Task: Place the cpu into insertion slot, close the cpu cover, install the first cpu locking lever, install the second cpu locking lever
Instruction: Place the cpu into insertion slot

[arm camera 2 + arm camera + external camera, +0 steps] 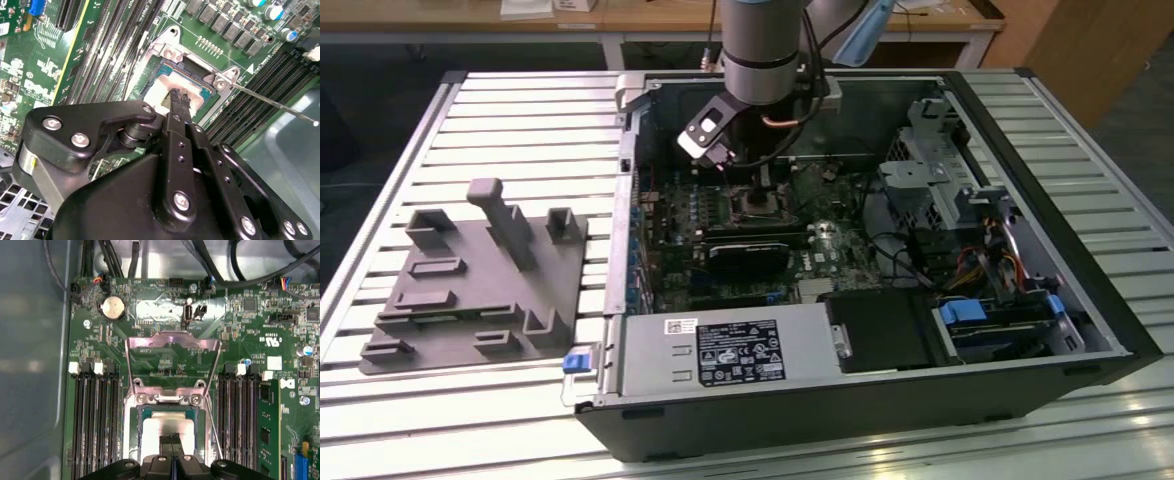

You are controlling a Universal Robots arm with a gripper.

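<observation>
Hand (178, 96) on cpu (159, 93), seemingly seated, cpu cover (172, 340) raised

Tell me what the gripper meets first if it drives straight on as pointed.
Most likely the metal top of the cpu, lying in the insertion slot just beyond the gripper; the gap between them is unclear.

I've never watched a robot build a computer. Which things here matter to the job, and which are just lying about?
Job: gripper, cpu, insertion slot, cpu cover, locking lever.
Lying about: grey tray, power-supply box, coin battery, memory slots.
</observation>
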